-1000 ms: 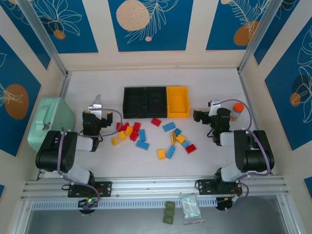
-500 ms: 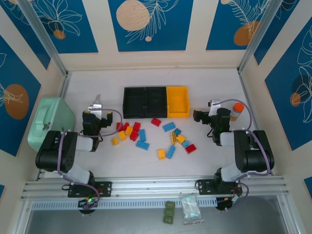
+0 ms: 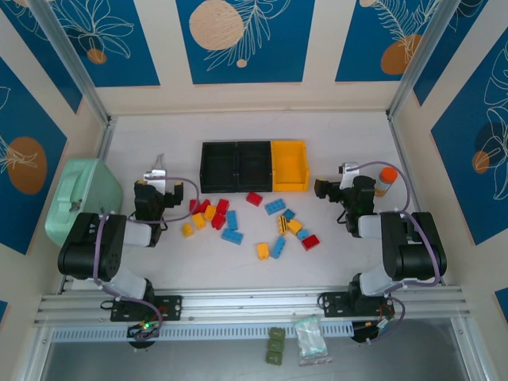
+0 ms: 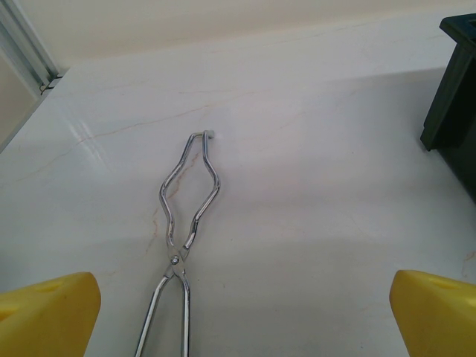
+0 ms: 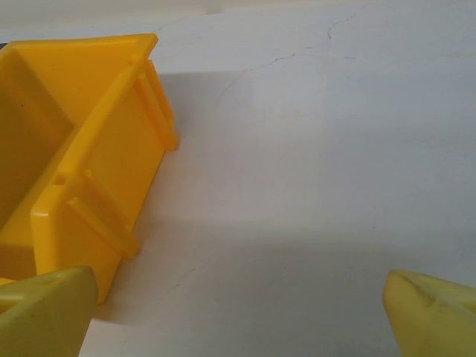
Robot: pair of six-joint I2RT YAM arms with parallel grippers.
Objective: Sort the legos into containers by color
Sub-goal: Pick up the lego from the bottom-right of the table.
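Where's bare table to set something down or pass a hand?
Free: the strip behind the containers to the back wall, and the band between the legos and the front rail. Crowded: in front of the containers.

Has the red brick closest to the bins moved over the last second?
No. The red brick sits at the same spot just in front of the middle black bin.

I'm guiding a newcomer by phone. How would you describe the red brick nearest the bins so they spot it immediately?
In the middle of the table stands a row of three bins, two black and one yellow. Just in front of the middle bin lies one red brick. It lies alone, nearer the bins than any other brick.
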